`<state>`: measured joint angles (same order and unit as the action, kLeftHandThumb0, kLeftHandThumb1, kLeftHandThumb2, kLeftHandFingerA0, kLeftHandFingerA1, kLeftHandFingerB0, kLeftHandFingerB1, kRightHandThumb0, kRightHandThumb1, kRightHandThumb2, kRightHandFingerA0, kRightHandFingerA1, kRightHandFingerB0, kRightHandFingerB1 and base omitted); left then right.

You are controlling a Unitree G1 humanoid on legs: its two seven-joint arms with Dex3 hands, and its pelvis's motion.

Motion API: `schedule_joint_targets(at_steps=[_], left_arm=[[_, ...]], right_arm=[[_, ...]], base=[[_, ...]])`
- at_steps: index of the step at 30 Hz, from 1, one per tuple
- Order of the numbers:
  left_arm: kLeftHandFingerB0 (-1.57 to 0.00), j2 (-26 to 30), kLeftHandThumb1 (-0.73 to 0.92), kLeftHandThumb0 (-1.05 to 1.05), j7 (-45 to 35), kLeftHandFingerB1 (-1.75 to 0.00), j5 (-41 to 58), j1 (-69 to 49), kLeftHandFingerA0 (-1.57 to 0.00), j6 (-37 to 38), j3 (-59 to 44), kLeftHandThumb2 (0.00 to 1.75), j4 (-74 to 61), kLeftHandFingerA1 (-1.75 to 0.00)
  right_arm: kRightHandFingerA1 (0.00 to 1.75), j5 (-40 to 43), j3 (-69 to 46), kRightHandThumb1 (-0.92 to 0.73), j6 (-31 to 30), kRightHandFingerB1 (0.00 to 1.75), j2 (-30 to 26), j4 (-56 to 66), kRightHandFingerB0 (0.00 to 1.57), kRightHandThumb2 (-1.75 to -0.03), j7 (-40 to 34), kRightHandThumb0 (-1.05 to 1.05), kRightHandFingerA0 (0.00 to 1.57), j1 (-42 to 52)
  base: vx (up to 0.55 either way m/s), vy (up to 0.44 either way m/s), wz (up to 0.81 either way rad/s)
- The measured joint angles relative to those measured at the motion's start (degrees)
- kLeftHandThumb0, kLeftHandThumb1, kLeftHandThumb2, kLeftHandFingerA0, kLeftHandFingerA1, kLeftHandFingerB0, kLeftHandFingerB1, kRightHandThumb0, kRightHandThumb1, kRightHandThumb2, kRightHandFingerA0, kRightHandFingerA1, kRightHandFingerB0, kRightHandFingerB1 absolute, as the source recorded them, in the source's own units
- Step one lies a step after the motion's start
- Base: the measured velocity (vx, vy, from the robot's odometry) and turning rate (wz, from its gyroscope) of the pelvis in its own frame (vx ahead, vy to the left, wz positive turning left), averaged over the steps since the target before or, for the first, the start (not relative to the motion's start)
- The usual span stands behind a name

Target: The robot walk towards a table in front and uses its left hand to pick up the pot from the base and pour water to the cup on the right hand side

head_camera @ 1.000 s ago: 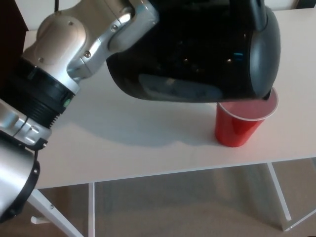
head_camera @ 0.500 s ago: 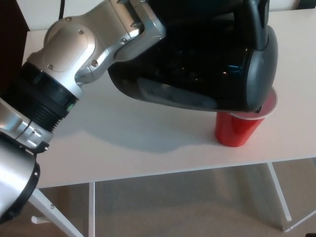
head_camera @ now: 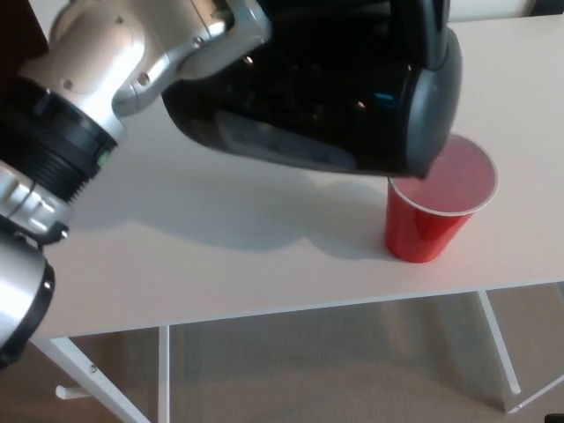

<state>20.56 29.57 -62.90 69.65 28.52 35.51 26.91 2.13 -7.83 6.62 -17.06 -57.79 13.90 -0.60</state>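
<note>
A large black pot [head_camera: 326,88] hangs tilted in the air over the white table [head_camera: 220,256], its grey spout end [head_camera: 436,106] pointing down to the right. My left hand [head_camera: 240,25] is shut on the pot near the top edge, and its fingers are mostly lost against the dark body. The silver left arm [head_camera: 97,79] comes in from the left. A red cup [head_camera: 436,211] stands upright on the table just below and right of the spout, its mouth mostly uncovered and pinkish inside. No liquid stream is discernible.
The table's front edge [head_camera: 291,308] runs across the lower picture, with white legs [head_camera: 162,374] and beige carpet [head_camera: 335,370] below. The pot's shadow [head_camera: 220,225] lies on the table left of the cup. A dark object [head_camera: 18,35] fills the top left corner.
The pot and left arm have shifted left and slightly up, so the spout end no longer covers the cup's mouth as it did half a second ago. The cup has stayed put.
</note>
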Motion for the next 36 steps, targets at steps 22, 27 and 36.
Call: schedule_joint_targets(at_steps=[22,27,36], left_arm=[[-0.92,0.88,0.57,-0.41,2.41,-0.53,-4.52,3.93,-1.04,2.49,3.84,0.58,2.22,-1.46],[-0.88,0.87,0.60,-0.42,2.50,-0.78,-4.65,3.94,-1.01,2.77,4.20,0.62,2.19,-1.72],[-0.92,0.90,0.57,-0.39,4.05,-0.56,-6.30,3.93,-1.00,2.72,4.55,0.61,2.20,-1.59]], right_arm=[[0.52,-0.72,1.02,-0.55,-0.51,0.46,-0.90,0.00,0.57,-0.56,-0.36,-0.37,0.74,-0.46],[0.53,-0.97,1.26,-0.53,-0.52,0.46,-0.98,-0.04,0.57,-0.56,-0.36,-0.35,0.75,-0.81],[0.52,-0.97,0.93,-0.53,-0.62,0.45,-0.98,-0.02,0.57,-0.56,-0.36,-0.35,0.75,-1.03]], base=[[0.00,0.000,0.00],[0.00,0.000,0.00],[0.00,0.000,0.00]])
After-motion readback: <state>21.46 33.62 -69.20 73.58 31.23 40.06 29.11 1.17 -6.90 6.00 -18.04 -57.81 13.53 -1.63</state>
